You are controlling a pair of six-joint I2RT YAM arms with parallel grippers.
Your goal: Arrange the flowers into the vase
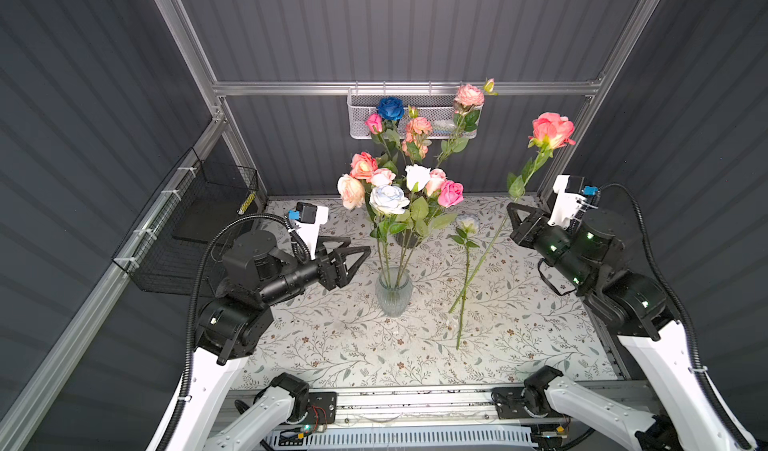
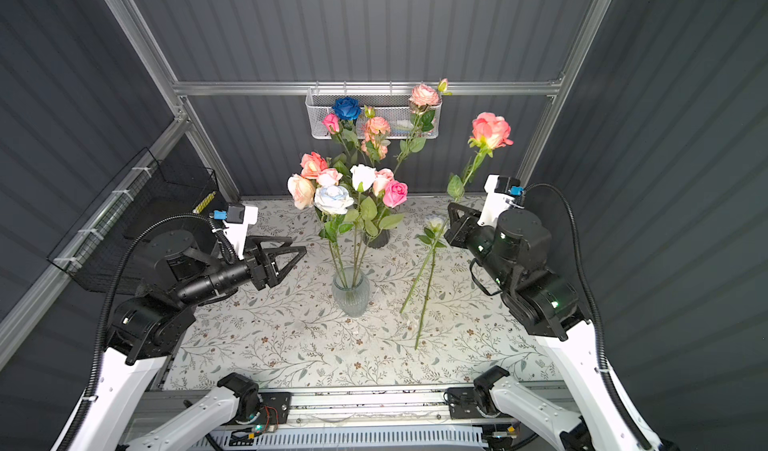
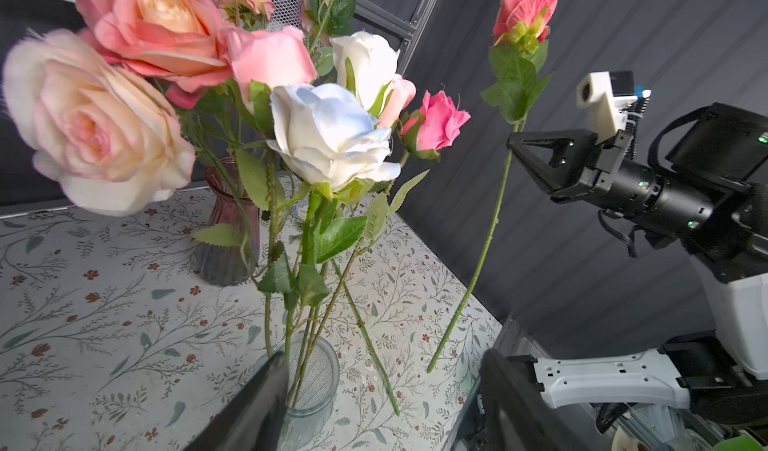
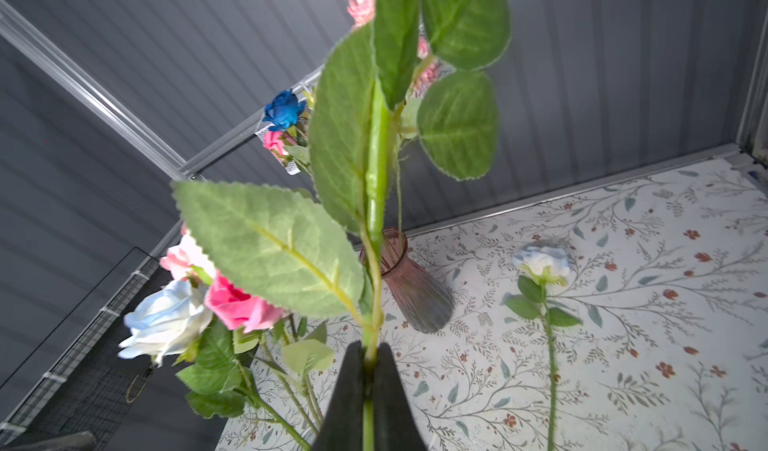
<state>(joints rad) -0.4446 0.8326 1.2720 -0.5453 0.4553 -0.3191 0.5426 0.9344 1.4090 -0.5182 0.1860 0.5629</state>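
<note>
A clear glass vase stands mid-table with several flowers in it. My right gripper is shut on the stem of a pink rose, held tilted in the air right of the vase. A pale blue-white rose lies on the table. My left gripper is open and empty, left of the vase's stems.
A pink glass vase with more roses stands behind the clear one. A white mesh basket hangs on the back rail. A black wire basket sits at the left wall.
</note>
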